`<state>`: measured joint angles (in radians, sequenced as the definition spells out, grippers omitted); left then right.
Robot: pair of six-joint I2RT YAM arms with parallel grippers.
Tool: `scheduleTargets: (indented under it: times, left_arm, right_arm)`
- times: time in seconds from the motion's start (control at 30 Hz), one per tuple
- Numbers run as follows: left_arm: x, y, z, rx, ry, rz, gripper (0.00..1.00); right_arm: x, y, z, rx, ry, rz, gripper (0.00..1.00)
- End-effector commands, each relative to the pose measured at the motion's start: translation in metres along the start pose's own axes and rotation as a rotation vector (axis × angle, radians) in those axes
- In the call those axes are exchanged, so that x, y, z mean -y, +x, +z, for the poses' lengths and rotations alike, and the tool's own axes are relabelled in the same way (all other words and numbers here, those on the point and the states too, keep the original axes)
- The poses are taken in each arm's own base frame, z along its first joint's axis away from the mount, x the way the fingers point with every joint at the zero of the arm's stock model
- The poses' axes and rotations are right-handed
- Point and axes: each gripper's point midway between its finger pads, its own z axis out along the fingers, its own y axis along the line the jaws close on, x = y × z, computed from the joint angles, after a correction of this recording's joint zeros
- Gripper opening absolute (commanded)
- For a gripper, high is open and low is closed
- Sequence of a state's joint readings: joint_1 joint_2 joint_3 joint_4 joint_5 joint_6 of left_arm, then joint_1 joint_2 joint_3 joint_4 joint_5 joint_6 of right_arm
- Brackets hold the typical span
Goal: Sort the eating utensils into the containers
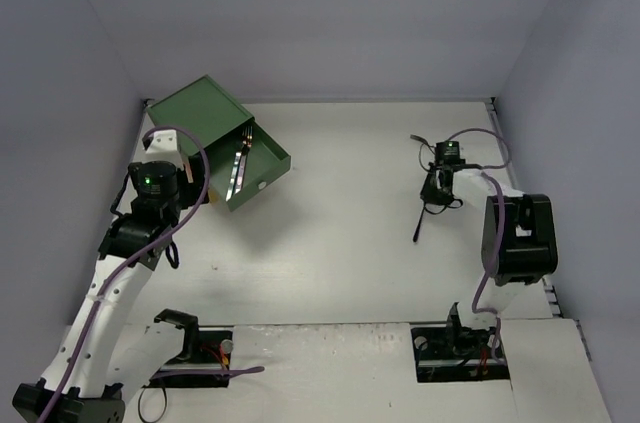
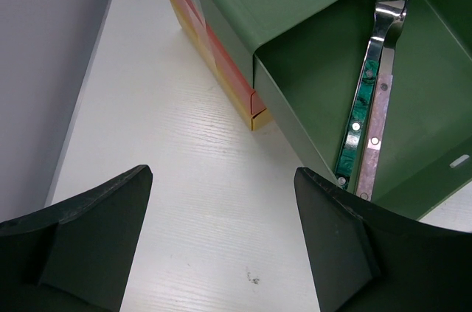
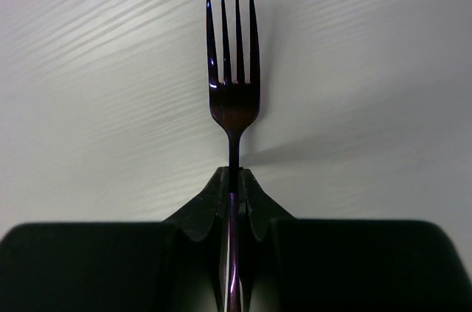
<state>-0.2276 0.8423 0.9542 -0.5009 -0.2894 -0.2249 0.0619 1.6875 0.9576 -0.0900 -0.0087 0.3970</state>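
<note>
right wrist view has the right gripper [image 3: 233, 179] clamped on the neck of a dark purple fork [image 3: 233, 98]. The fork's long axis runs straight out between the fingers, with the tines pointing away from the wrist over bare table [image 3: 88, 68]. a soft shadow lies beside the fork, but i cannot tell whether it is lifted or resting on the surface.

top external view puts this fork [image 1: 421, 226] on the robot's right side, slanting toward the near edge. the open green drawer [image 1: 268, 171] of the chest [image 1: 195, 113] is well apart from it, across the table at the far left. to get there the fork has to travel leftward, and its length would need to line up with the drawer's long run. the right arm holds the fork, though the left arm is much nearer the drawer.

left wrist view shows the left gripper [image 2: 221, 231] with its fingers wide apart and nothing between them, hovering just beside the chest. two pieces lie side by side lengthwise in the drawer, a green-handled one [image 2: 365, 98] and a pink-handled one [image 2: 380, 124].

the fork's handle is hidden behind the right fingers. the drawer's tine end is cut off in the left wrist view. a small dark shape beyond the right gripper in the top view is too small to name.
</note>
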Motion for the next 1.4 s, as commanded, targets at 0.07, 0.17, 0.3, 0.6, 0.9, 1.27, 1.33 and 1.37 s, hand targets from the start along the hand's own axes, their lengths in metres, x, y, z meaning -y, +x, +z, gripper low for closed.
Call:
scheduleTargets:
  times: [0.07, 0.17, 0.3, 0.6, 0.9, 1.27, 1.33, 1.37]
  left_arm:
    - [-0.009, -0.022, -0.002, 0.094, -0.045, -0.057, 0.75]
    - [-0.011, -0.023, -0.004, 0.106, -0.055, -0.064, 0.75]
    - [-0.015, -0.024, -0.005, 0.122, -0.071, -0.07, 0.75]
    - [-0.024, -0.025, -0.011, 0.159, -0.104, -0.084, 0.75]
    - [-0.029, -0.026, -0.012, 0.169, -0.126, -0.086, 0.75]
    - [-0.029, -0.025, -0.011, 0.163, -0.127, -0.085, 0.75]
    - [-0.028, -0.025, -0.011, 0.163, -0.126, -0.085, 0.75]
    - [-0.029, -0.025, -0.011, 0.163, -0.127, -0.085, 0.75]
  right_arm:
    - [-0.145, -0.068, -0.132, 0.291, -0.387, -0.008, 0.0]
    - [-0.206, -0.082, -0.187, 0.368, -0.54, -0.038, 0.0]
    - [-0.292, -0.087, -0.267, 0.465, -0.74, -0.061, 0.0]
    - [-0.418, -0.065, -0.312, 0.504, -0.974, 0.017, 0.0]
    - [-0.477, -0.04, -0.321, 0.524, -1.062, 0.096, 0.0]
    - [-0.49, -0.018, -0.284, 0.497, -1.017, 0.171, 0.0]
    - [-0.491, -0.01, -0.274, 0.479, -1.008, 0.163, 0.0]
    - [-0.491, -0.007, -0.27, 0.473, -1.002, 0.158, 0.0]
